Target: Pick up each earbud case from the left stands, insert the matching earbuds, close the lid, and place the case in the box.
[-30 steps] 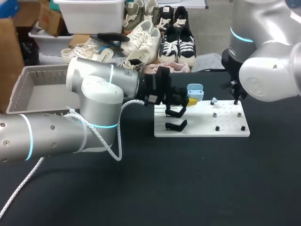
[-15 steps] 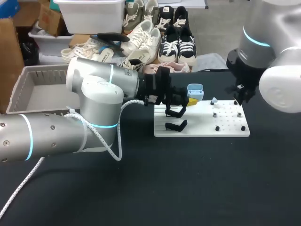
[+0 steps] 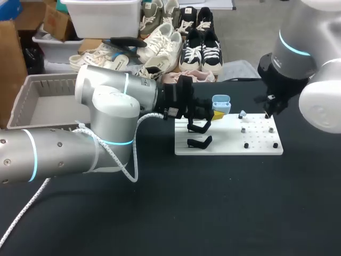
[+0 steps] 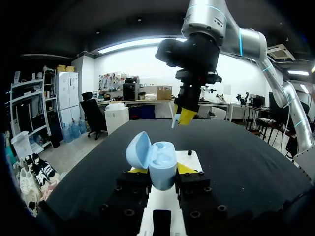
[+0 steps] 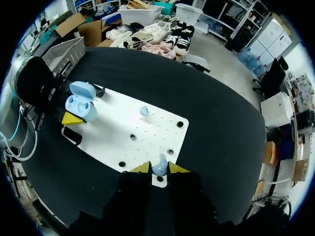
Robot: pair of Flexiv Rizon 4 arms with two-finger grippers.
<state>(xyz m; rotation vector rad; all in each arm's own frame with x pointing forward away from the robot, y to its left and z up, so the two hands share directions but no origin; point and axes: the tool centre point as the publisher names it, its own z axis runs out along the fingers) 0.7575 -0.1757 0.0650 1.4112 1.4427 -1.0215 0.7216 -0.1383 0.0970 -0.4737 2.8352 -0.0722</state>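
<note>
My left gripper [image 3: 217, 113] is shut on a light blue earbud case [image 3: 221, 103] with its lid open, held above the white board's [image 3: 229, 143] far left part. In the left wrist view the case [image 4: 160, 164] sits upright between the yellow fingertips [image 4: 188, 168], its two sockets bare. My right gripper [image 3: 269, 109] hangs over the board's far right corner, shut on a small blue earbud [image 5: 159, 171]. From the left wrist view that gripper [image 4: 183, 117] is ahead of the case and higher. A second blue earbud [image 3: 242, 113] rests on a peg of the board [image 5: 123, 132].
Two black stands [image 3: 200, 142] sit on the board's left side, with nothing on them. Black pegs [image 3: 245, 145] dot its right part. A grey box [image 3: 40, 101] stands at the table's far left, behind my left arm.
My right arm has risen and shifted a little to the right above the board's far right corner, the earbud still in its gripper. The left arm and the case have stayed put.
</note>
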